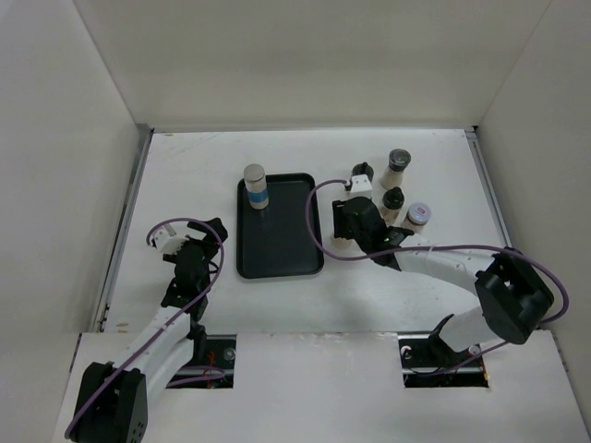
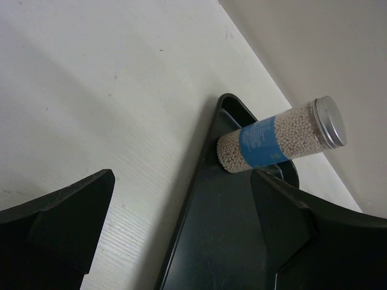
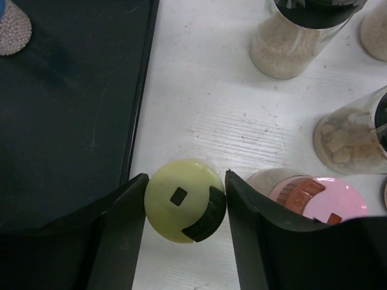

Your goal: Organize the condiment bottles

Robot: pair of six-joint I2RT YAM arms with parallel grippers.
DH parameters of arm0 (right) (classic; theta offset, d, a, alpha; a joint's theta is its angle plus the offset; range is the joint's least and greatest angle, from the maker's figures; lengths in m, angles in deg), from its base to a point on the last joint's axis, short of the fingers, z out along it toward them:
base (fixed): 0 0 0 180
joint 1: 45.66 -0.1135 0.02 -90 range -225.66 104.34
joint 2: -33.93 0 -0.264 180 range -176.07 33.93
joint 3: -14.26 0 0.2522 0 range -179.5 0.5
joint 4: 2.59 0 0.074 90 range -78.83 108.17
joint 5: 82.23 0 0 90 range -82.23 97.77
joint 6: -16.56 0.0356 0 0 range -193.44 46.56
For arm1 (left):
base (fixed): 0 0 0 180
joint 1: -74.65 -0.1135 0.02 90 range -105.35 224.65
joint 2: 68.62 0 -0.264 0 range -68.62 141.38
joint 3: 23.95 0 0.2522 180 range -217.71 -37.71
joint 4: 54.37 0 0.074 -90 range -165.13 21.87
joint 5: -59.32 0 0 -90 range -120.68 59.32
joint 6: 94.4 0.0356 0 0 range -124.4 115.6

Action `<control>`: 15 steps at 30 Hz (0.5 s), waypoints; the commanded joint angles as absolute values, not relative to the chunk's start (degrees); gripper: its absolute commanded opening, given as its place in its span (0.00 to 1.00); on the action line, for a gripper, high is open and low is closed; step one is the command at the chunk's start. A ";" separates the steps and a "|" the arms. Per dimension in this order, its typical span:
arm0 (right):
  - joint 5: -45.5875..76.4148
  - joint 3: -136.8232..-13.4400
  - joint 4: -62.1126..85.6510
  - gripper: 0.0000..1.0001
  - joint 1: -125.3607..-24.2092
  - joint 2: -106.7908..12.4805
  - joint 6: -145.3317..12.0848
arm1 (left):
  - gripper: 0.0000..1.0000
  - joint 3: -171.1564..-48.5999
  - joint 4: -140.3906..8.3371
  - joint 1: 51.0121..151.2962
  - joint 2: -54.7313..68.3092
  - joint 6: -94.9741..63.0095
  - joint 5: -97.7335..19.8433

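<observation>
A blue-labelled bottle (image 1: 255, 187) with a silver cap stands at the far left corner of the flat black tray (image 1: 291, 254); it also shows in the left wrist view (image 2: 272, 140). My right gripper (image 3: 186, 175) is shut on the cream cap of a bottle (image 3: 181, 199) standing on the table just right of the tray (image 3: 72, 109). In the top view the right gripper (image 1: 355, 221) hides that bottle. A pink-capped bottle (image 3: 323, 202) stands right beside its right finger. My left gripper (image 2: 181, 181) is open and empty, left of the tray (image 2: 230, 241).
Further bottles stand on the table right of the tray: a black-capped one (image 1: 362, 175), a grey-capped one (image 1: 398, 164), another black-capped one (image 1: 392, 198) and one near the right (image 1: 418, 215). White walls close in the table on three sides.
</observation>
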State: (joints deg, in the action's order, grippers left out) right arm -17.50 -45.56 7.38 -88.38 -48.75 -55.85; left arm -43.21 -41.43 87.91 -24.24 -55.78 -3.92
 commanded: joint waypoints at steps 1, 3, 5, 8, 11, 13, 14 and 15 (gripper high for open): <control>-17.10 -49.15 6.34 0.56 -88.15 -50.35 -55.42 | 1.00 -44.65 -39.13 88.06 -24.84 -55.29 -3.61; -17.80 -50.38 7.56 0.50 -88.33 -50.71 -55.60 | 1.00 -44.30 -39.21 87.79 -25.81 -55.29 -3.44; -18.85 -51.52 8.45 0.46 -88.33 -49.75 -55.68 | 1.00 -43.86 -39.04 87.44 -26.17 -55.47 -3.52; -20.70 -53.45 7.57 0.46 -89.11 -46.85 -56.65 | 1.00 -44.04 -39.48 87.35 -26.34 -55.64 -3.79; -20.53 -57.58 6.43 0.46 -91.48 -47.10 -57.70 | 1.00 -43.77 -39.48 87.18 -26.78 -55.73 -3.26; -19.48 -61.09 5.55 0.46 -93.42 -50.43 -57.88 | 1.00 -43.77 -39.56 86.30 -26.43 -56.25 -2.91; -18.86 -62.94 4.94 0.46 -94.21 -52.71 -57.97 | 1.00 -43.60 -39.74 85.52 -26.52 -56.69 -3.26; -18.25 -64.87 4.15 0.46 -95.17 -55.34 -57.97 | 1.00 -43.16 -40.00 84.55 -26.95 -57.48 -3.52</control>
State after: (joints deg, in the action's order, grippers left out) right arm -19.19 -58.59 9.72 -92.36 -51.33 -57.14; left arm -43.21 -41.43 86.36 -25.94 -56.02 -3.99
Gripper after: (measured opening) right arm 0.568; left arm 0.997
